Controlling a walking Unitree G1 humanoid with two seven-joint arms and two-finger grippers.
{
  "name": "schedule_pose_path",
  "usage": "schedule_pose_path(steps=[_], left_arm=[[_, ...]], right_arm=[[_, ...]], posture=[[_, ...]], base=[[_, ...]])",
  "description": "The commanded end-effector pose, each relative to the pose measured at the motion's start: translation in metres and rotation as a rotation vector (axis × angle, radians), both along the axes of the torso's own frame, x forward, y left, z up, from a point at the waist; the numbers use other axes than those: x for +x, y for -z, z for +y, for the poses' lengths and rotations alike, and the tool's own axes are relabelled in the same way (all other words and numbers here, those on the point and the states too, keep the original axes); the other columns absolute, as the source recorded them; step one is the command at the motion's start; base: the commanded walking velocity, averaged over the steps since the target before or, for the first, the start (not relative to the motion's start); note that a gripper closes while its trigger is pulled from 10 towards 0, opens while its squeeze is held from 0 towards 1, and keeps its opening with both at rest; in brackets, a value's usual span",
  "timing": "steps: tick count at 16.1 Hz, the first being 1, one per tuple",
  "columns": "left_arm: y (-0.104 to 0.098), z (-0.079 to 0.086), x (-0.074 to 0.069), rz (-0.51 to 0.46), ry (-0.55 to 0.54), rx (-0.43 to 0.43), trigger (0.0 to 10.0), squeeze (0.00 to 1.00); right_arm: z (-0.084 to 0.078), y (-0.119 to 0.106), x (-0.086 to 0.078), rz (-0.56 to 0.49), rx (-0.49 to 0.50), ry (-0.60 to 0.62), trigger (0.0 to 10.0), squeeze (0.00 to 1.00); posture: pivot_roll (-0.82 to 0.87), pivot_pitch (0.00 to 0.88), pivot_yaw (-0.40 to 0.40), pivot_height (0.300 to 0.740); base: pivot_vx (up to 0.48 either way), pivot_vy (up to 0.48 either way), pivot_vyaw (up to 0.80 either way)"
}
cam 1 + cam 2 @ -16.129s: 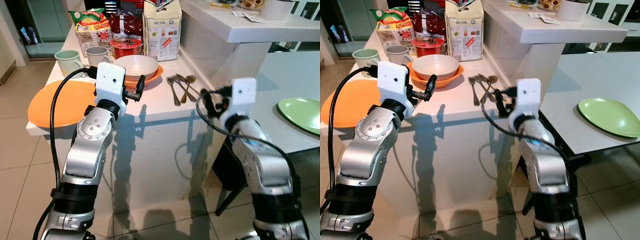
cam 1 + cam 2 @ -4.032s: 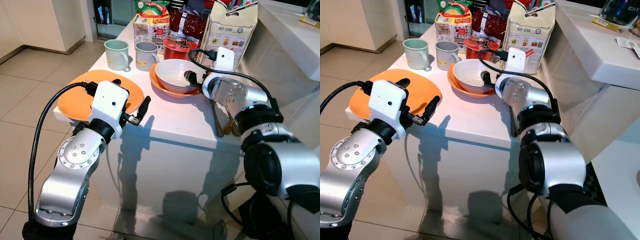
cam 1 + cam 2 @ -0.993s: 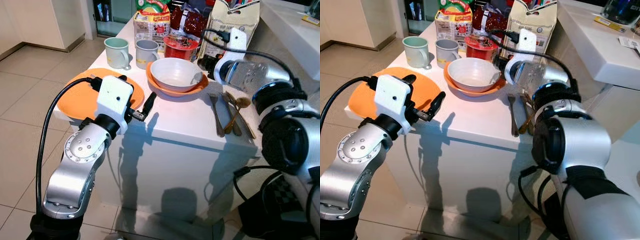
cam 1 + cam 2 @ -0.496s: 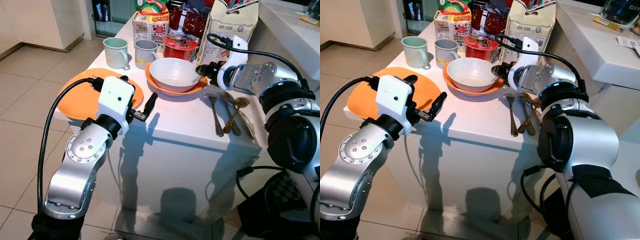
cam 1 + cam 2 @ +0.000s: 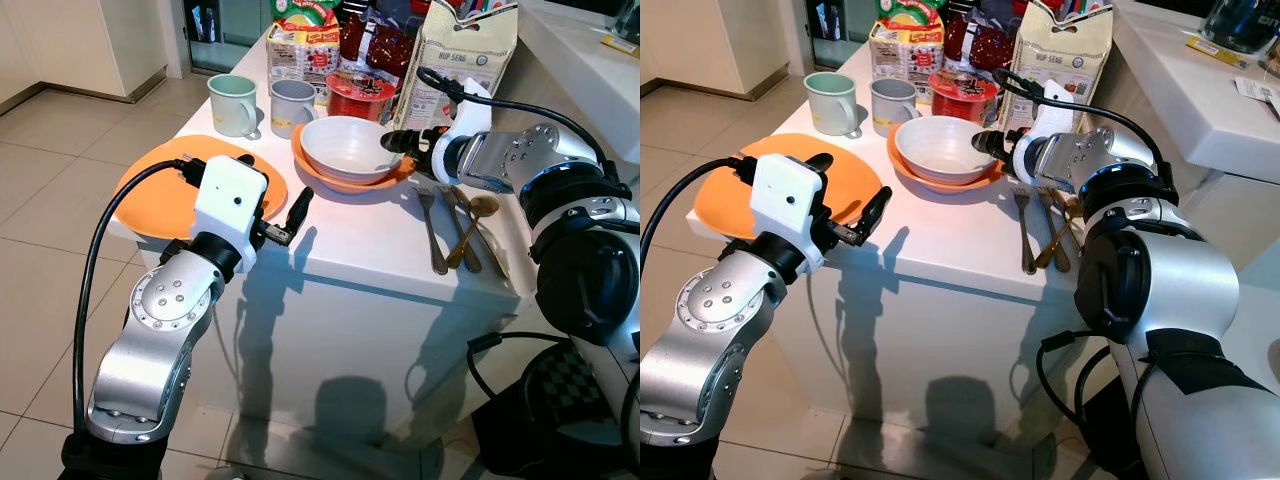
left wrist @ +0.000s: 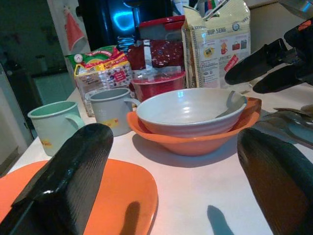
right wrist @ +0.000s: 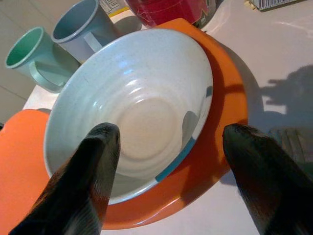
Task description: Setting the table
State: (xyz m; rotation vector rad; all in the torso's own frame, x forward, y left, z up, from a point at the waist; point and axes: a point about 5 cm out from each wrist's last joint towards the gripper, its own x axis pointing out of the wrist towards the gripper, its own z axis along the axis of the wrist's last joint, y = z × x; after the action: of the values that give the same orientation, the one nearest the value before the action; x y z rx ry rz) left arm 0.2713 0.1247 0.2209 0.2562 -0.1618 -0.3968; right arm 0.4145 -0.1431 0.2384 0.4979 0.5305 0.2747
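The right gripper (image 7: 164,161) is reaching in over the right rim of the white bowl (image 5: 350,148), its fingers (image 7: 93,166) spread wide, one over the bowl's inside and the other over the rim of the orange bowl (image 5: 392,176) beneath. The white bowl is sitting nested in the orange one on the counter (image 5: 370,235), between the mugs (image 5: 292,105) and the cutlery (image 5: 455,225). To take it well, the robot should probably be lowering one finger inside the wall and the other outside it, between the two bowls, so that only the white one is pinched; catching both rims would likely lift the stack or tip it. A slow, level lift would be keeping it clear of the red tub (image 5: 361,96) and the paper bag (image 5: 455,55) just behind. The left gripper (image 5: 290,218) is hovering open at the counter's near edge, beside the orange plate (image 5: 160,185), holding nothing. Compared with a second ago, the right gripper is sitting further forward, now at the bowl's rim rather than back near the bag, while the left has barely shifted.
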Motion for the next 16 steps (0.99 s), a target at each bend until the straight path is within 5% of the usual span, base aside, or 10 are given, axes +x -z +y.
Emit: schedule_pose_path(steps=[1, 10, 15, 16], left_arm=[[0.000, -0.004, -0.003, -0.001, 0.006, 0.000, 10.0, 0.00], [0.001, -0.003, -0.006, 0.003, -0.002, 0.001, 10.0, 0.00], [0.000, -0.005, -0.007, 0.003, 0.011, 0.000, 10.0, 0.00], [0.000, -0.007, -0.009, 0.010, 0.037, -0.001, 10.0, 0.00]], right_arm=[[-0.006, -0.004, 0.000, -0.001, -0.008, 0.023, 10.0, 0.00], [0.005, 0.028, -0.005, 0.090, -0.001, 0.013, 10.0, 0.00], [0.013, 0.029, -0.005, 0.088, 0.090, 0.011, 10.0, 0.00], [0.015, 0.030, -0.006, 0.093, 0.070, -0.009, 8.6, 0.00]], posture=[[0.08, 0.000, -0.145, 0.740], [0.09, 0.000, -0.153, 0.740], [0.10, 0.000, -0.149, 0.740], [0.10, 0.000, -0.149, 0.740]], base=[[0.000, 0.000, 0.00], [0.000, 0.000, 0.00], [0.000, 0.000, 0.00], [0.000, 0.000, 0.00]])
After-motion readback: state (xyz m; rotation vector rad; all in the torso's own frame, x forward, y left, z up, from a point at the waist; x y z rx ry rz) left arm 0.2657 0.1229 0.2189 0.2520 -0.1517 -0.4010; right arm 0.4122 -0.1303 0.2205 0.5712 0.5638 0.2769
